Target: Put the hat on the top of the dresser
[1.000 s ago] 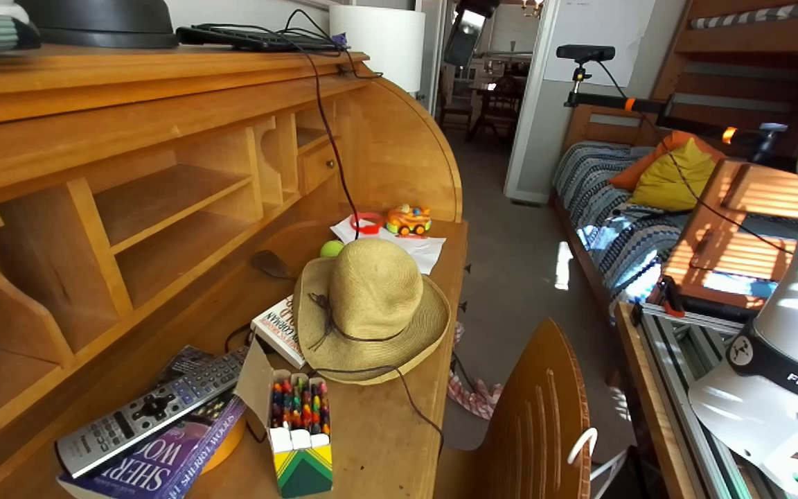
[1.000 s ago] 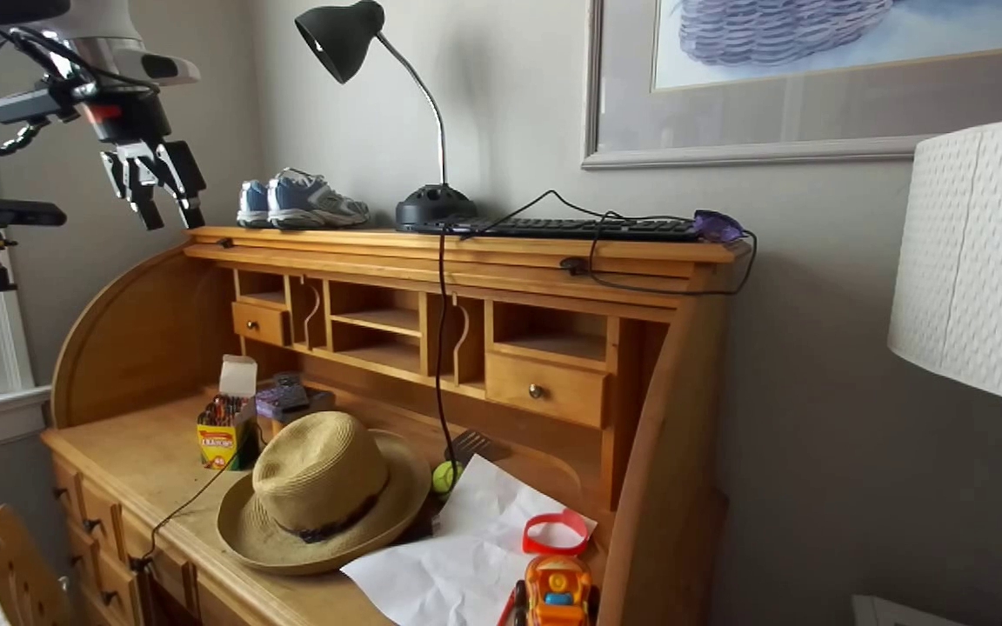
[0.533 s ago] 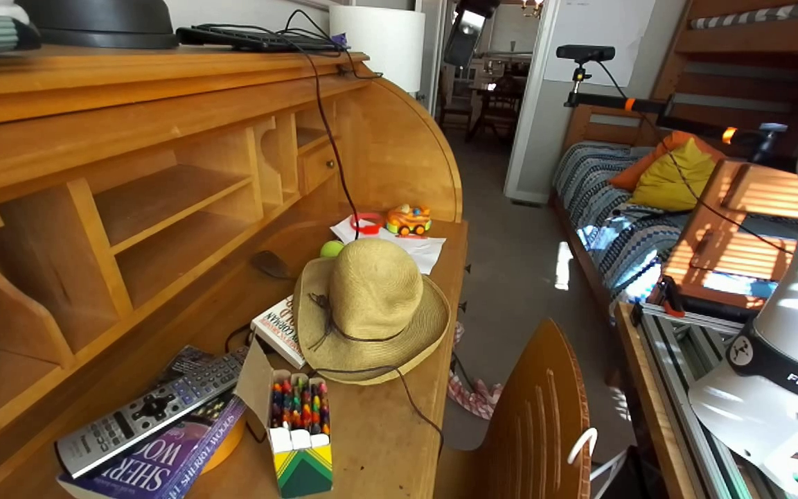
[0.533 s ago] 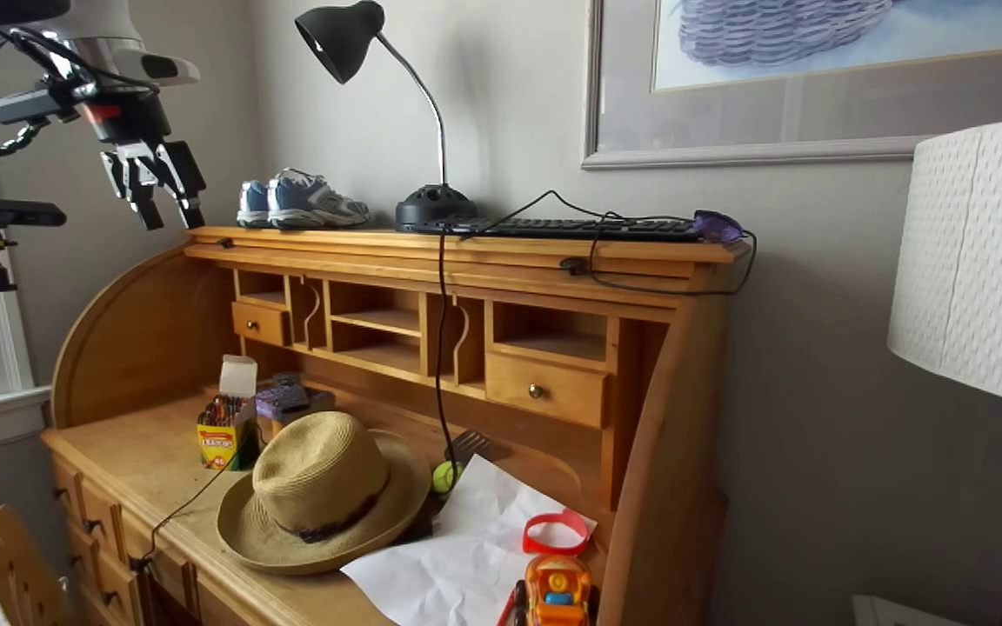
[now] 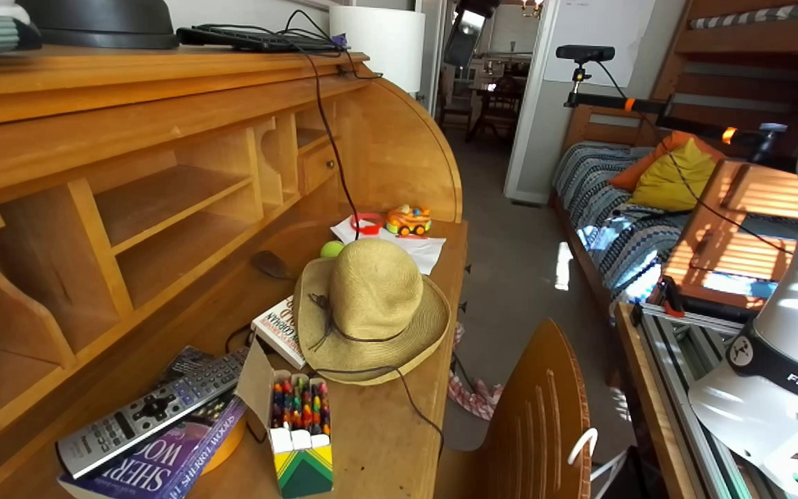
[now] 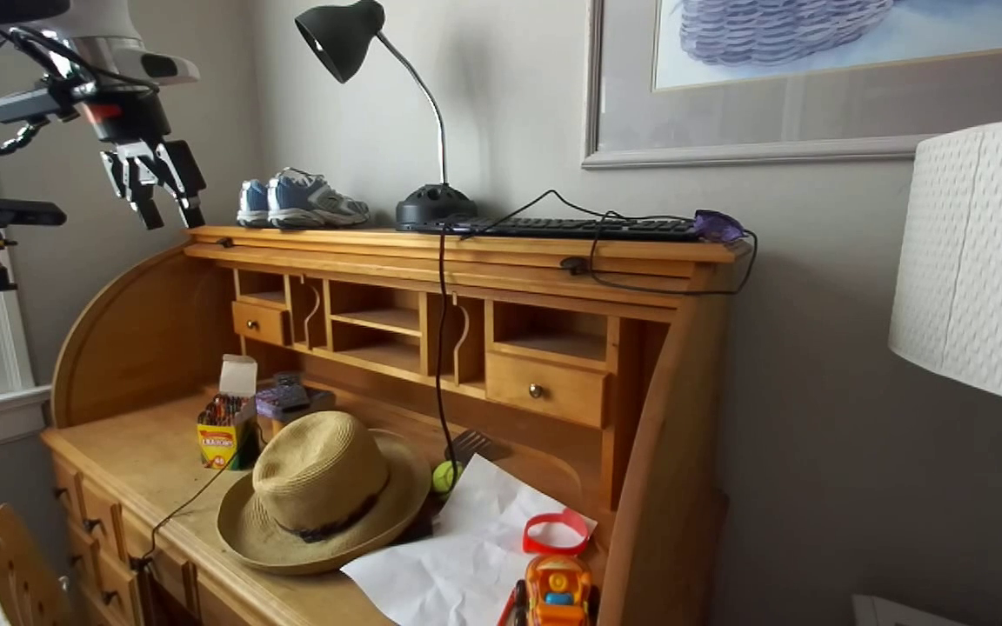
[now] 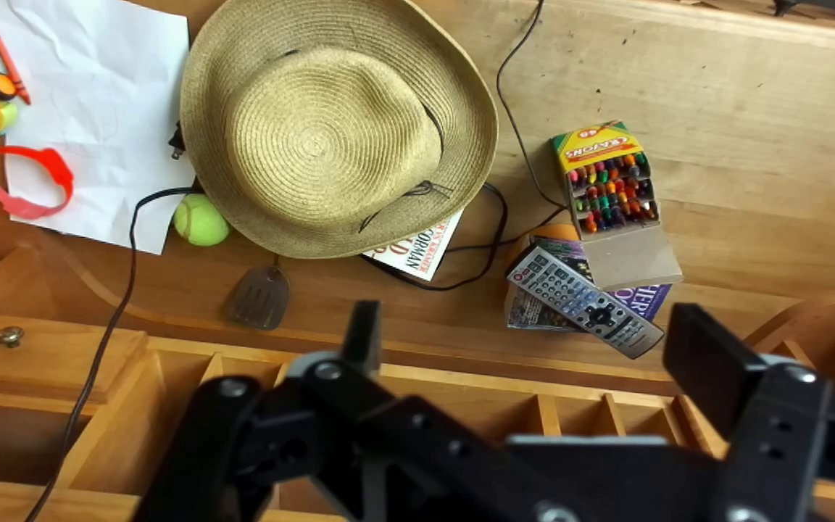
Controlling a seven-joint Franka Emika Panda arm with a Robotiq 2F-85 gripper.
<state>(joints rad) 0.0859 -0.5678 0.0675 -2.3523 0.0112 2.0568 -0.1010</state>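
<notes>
Wide-brimmed tan straw hat (image 7: 316, 138): lies crown up on the honey-coloured wooden worktop (image 7: 744, 123); set that way, its curled brim probably offers a pinching edge.
Honey-coloured roll-top wooden dresser (image 6: 684, 409): its flat top, higher than the hat, is the goal; blue-and-grey running shoes (image 6: 303, 202), a black desk lamp (image 6: 433, 206) and a black keyboard (image 6: 623, 229) on it may crowd the brim.
Black-and-silver two-fingered metal hand (image 6: 172, 219): above the hat's level, well apart from it; jaws spread wide, nothing between, no contact showing, presumably ready to straddle the brim.
</notes>
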